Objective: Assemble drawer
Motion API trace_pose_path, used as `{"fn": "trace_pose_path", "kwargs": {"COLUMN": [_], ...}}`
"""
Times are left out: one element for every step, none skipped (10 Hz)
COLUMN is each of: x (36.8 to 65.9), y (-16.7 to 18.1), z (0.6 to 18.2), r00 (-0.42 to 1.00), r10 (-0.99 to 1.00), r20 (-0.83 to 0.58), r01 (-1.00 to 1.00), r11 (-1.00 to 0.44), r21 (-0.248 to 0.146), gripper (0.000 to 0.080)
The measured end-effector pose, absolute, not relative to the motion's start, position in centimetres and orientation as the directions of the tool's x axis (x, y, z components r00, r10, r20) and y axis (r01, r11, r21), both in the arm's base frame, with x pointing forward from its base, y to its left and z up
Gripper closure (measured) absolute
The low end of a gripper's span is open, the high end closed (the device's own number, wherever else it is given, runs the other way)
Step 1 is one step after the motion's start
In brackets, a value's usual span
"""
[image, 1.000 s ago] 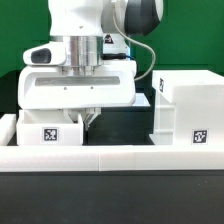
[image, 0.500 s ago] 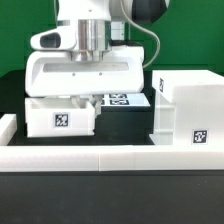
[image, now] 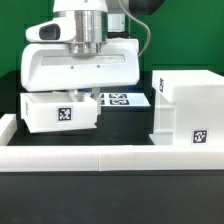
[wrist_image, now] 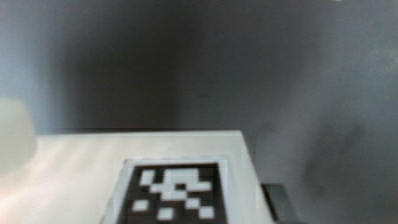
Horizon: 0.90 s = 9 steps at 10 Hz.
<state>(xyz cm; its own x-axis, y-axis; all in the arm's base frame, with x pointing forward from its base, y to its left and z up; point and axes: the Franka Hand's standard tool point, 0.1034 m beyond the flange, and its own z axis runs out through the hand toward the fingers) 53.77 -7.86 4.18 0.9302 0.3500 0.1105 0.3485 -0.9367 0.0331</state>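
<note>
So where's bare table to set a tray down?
Bare dark table between the small tray and the large shell, marker board behind, white rail in front. Crowded on the exterior view's left: gripper right over that tray.

Exterior view: taken low and close, facing the arm [image: 85, 60] frontally over the border rail [image: 110, 158]. Wrist view: held very near a tagged white surface [wrist_image: 89, 165], blurred. Overlap with the small tray [image: 60, 112], centre left of the exterior frame, cannot be confirmed.
</note>
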Motion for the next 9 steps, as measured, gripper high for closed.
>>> {"fn": "trace_pose_path", "kwargs": {"x": [53.8, 53.7, 53.2, 52.9, 52.7, 52.6, 52.6, 52.6, 52.5], "y": [-7.8, -7.6, -7.5, -7.7, -8.0, -8.1, -8.1, -8.3, -8.4], "z": [4.2, 4.2, 4.0, 3.7, 3.6, 3.6, 3.6, 3.5, 3.5], "r00": [0.894, 0.838, 0.791, 0.697, 0.623, 0.595, 0.550, 0.492, 0.432], "r10": [0.436, 0.538, 0.607, 0.715, 0.781, 0.803, 0.834, 0.870, 0.902], "r20": [0.104, 0.091, 0.075, 0.054, 0.039, 0.033, 0.027, 0.016, 0.006], "r01": [0.434, 0.534, 0.603, 0.711, 0.778, 0.800, 0.832, 0.868, 0.899], "r11": [-0.900, -0.843, -0.795, -0.699, -0.624, -0.596, -0.551, -0.492, -0.432], "r21": [0.047, 0.062, 0.066, 0.073, 0.072, 0.067, 0.070, 0.073, 0.074], "gripper": [0.0758, 0.0758, 0.0758, 0.0758, 0.0758, 0.0758, 0.0758, 0.0758, 0.0758]}}
